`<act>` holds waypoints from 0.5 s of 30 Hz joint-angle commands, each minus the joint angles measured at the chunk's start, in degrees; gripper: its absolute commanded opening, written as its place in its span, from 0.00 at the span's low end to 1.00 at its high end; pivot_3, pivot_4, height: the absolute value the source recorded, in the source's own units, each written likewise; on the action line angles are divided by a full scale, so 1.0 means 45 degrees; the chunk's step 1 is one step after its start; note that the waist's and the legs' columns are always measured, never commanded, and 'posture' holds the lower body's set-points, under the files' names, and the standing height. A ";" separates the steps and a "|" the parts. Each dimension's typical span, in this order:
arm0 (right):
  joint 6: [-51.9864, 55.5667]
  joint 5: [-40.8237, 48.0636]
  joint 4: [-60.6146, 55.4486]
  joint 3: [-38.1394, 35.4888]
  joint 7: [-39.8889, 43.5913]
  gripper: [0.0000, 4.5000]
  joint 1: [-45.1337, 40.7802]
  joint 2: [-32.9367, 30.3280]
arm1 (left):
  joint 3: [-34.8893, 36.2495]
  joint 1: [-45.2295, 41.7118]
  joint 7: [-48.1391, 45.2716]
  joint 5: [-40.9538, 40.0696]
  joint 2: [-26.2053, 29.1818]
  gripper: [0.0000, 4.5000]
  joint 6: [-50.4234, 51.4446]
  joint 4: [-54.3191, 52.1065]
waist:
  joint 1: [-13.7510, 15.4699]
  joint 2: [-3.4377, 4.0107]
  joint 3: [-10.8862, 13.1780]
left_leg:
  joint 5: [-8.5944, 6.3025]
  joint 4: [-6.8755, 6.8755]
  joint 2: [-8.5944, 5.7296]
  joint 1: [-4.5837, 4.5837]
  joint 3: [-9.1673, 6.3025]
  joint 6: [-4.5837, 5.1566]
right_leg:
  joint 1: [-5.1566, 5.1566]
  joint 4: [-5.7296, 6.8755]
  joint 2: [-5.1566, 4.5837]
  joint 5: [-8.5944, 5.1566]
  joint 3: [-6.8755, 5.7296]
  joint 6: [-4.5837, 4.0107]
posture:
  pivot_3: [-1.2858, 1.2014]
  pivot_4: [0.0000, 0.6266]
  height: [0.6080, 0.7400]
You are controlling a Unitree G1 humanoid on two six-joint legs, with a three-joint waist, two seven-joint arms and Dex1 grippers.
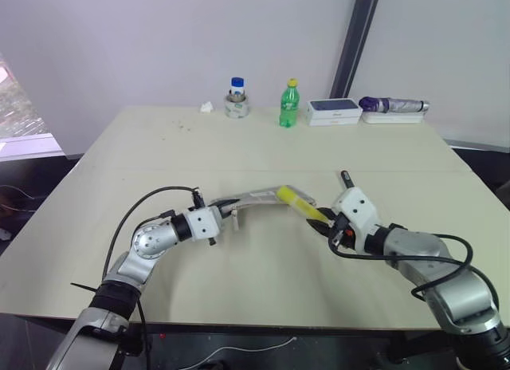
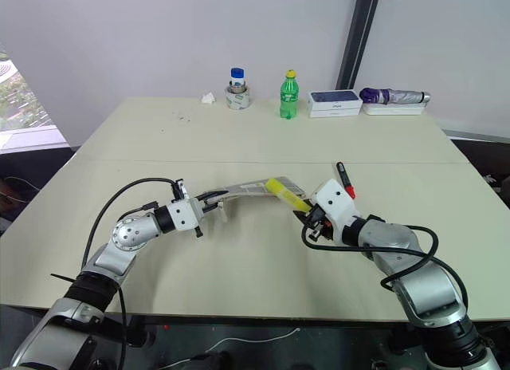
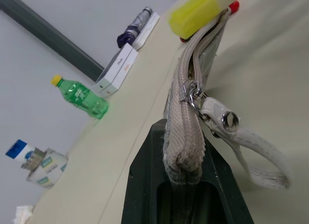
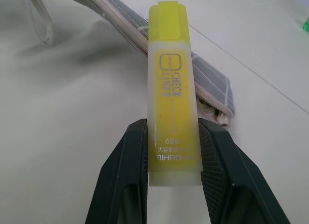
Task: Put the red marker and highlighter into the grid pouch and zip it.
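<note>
Over the beige table point(image 1: 263, 147), left gripper point(image 1: 225, 204) pinches the grid pouch point(image 1: 263, 196) up while right gripper point(image 1: 325, 220) clamps the highlighter point(image 1: 300, 204), its long axis aimed left into the pouch mouth.

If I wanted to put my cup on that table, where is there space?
Bare tabletop lies between the back row, green bottle and white boxes, and the grid pouch. The near edge before both arms is also free. Crowded: around the pouch and highlighter.
</note>
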 commanded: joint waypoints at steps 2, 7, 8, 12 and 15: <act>-0.0654 0.0785 -0.1174 -0.0867 0.1033 0.19 0.0807 -0.0405 | 0.0423 -0.0069 0.0524 -0.0100 0.0009 0.00 0.0223 -0.0270 | 0.0017 0.0000 0.0000 | -0.0001 0.0000 0.0000 -0.0001 -0.0002 0.0002 | 0.0002 -0.0003 0.0000 0.0000 -0.0002 0.0000 | 0.52 0.24 1.00; -0.0986 -0.0004 -0.0863 -0.0379 0.1020 0.19 0.1031 -0.0691 | 0.0285 -0.0130 0.0557 -0.0062 0.0002 0.00 0.0169 -0.0343 | -0.0029 -0.0001 0.0000 | -0.0003 0.0002 0.0001 0.0004 -0.0004 0.0005 | 0.0007 0.0000 0.0003 0.0000 -0.0002 0.0000 | 0.52 0.24 1.00; -0.1002 -0.0210 -0.0588 -0.0300 0.0794 0.19 0.0830 -0.0588 | 0.0250 -0.0150 0.0530 -0.0067 -0.0014 0.00 0.0130 -0.0351 | -0.0036 -0.0001 0.0000 | -0.0003 0.0002 0.0002 0.0005 -0.0004 0.0005 | 0.0006 0.0000 0.0004 0.0000 -0.0002 0.0000 | 0.52 0.24 1.00; -0.1044 -0.0553 0.0045 -0.0254 0.0447 0.19 0.0371 -0.0400 | 0.0194 -0.0152 0.0471 -0.0083 -0.0022 0.00 0.0107 -0.0420 | -0.0027 -0.0001 0.0000 | 0.0002 0.0001 0.0003 0.0005 -0.0004 -0.0004 | 0.0005 0.0000 0.0006 0.0000 -0.0002 0.0000 | 0.52 0.24 1.00; -0.1213 -0.0846 0.0285 -0.0093 0.0591 0.19 0.0419 -0.0561 | 0.0141 -0.0100 0.0421 -0.0068 0.0003 0.00 0.0101 -0.0528 | 0.0021 -0.0001 0.0000 | 0.0004 0.0001 -0.0001 0.0002 -0.0004 -0.0007 | 0.0007 -0.0007 0.0000 0.0000 -0.0003 0.0000 | 0.52 0.24 1.00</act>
